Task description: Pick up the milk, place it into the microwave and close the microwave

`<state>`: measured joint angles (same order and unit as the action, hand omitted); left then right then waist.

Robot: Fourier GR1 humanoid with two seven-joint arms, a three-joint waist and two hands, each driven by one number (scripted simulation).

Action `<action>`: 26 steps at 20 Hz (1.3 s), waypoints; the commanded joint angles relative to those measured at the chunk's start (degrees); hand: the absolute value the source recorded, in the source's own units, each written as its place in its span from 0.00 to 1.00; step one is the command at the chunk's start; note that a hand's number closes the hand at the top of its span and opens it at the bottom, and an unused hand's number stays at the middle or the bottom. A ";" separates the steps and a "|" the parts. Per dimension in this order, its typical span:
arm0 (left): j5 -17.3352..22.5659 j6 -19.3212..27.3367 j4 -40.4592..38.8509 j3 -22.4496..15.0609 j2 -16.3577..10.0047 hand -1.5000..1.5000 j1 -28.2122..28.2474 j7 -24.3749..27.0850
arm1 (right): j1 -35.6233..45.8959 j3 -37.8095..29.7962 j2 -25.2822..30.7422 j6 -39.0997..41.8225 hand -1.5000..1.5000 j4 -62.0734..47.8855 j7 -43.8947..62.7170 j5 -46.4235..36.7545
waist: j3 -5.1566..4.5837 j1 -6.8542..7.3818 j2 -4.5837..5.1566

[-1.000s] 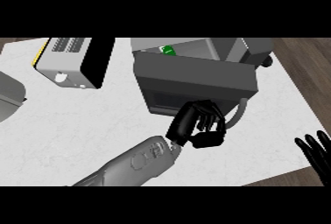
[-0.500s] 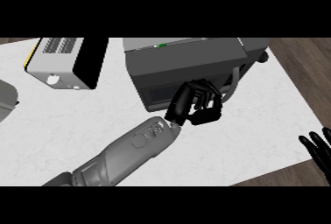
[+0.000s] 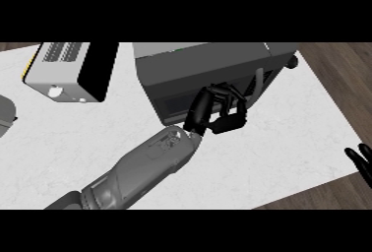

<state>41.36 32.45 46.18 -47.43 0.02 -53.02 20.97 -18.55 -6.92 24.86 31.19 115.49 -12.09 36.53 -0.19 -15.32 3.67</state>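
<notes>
curling inward and holding nothing, the fingers (image 3: 231, 101) of the left hand (image 3: 218, 115) are bunched against the dark front of the microwave (image 3: 203, 64), just beside its pale handle (image 3: 258, 81); whether the fingertips actually touch the door cannot be told, since the hand covers that spot. the grey left forearm (image 3: 149, 165) runs down to the lower left and is cut off at the edge. the milk cannot be made out: only a green speck (image 3: 176, 49) shows at the microwave's far top edge, too small to name. the microwave's far side is cropped. at the right edge the right hand (image 3: 359, 160) rests with fingers straight and slightly spread, partly out of view. a white and black appliance (image 3: 65, 69) stands left of the microwave on the white counter (image 3: 291, 147), and a grey object (image 3: 6, 115) is clipped at the left edge.
</notes>
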 commanded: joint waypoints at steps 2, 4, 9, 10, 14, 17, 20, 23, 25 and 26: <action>4.48 -0.51 -4.25 3.96 -0.02 1.00 -2.72 0.84 | 0.28 -0.10 0.30 -0.12 0.00 1.23 0.71 2.06 | -0.03 -1.05 0.75; 5.21 -0.38 -5.32 4.03 -0.02 1.00 -2.57 0.99 | 0.67 0.34 0.07 -0.08 0.00 0.92 0.75 2.14 | 0.08 -0.65 1.08; 6.36 1.76 -5.52 3.64 -0.02 1.00 -2.35 4.28 | 1.61 -0.12 1.56 0.35 0.00 1.87 1.73 3.50 | 0.00 -0.32 0.98; 6.30 2.04 -5.34 3.64 -0.02 1.00 -2.92 5.49 | 1.89 -0.10 1.87 0.51 0.00 2.00 1.89 3.50 | -0.01 -0.13 0.92; 7.68 2.42 -5.88 3.84 -0.02 1.00 -3.47 6.67 | 1.65 0.32 2.27 1.84 0.00 2.17 1.89 4.83 | 0.10 -0.85 1.26; 8.92 2.94 -5.84 3.44 -0.02 1.00 -3.07 7.25 | 1.59 0.82 2.97 2.87 0.00 2.91 2.32 6.10 | 0.08 -1.58 1.39; 9.40 2.92 -6.00 3.15 -0.02 1.00 -2.99 8.89 | 2.21 0.65 3.72 3.08 0.00 3.88 2.67 6.39 | -0.01 -1.53 1.45; 10.28 3.64 -6.14 3.10 -0.02 1.00 -3.21 9.64 | 1.89 1.40 3.75 3.27 0.00 4.41 3.09 6.62 | 0.02 -2.10 1.56; 10.65 4.29 -6.36 2.74 -0.02 1.00 -3.09 10.21 | 2.01 0.97 4.24 3.34 0.00 4.00 3.32 7.12 | 0.11 -2.24 1.72; 10.62 3.66 -6.54 2.61 -0.02 1.00 -2.96 10.87 | 2.19 1.07 4.69 3.17 0.00 5.12 3.80 7.22 | -0.06 -2.10 1.69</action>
<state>50.75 35.92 45.69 -48.25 0.04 -52.83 31.83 -16.55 -5.83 28.68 34.26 119.66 -9.03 43.19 -0.11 -16.97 4.46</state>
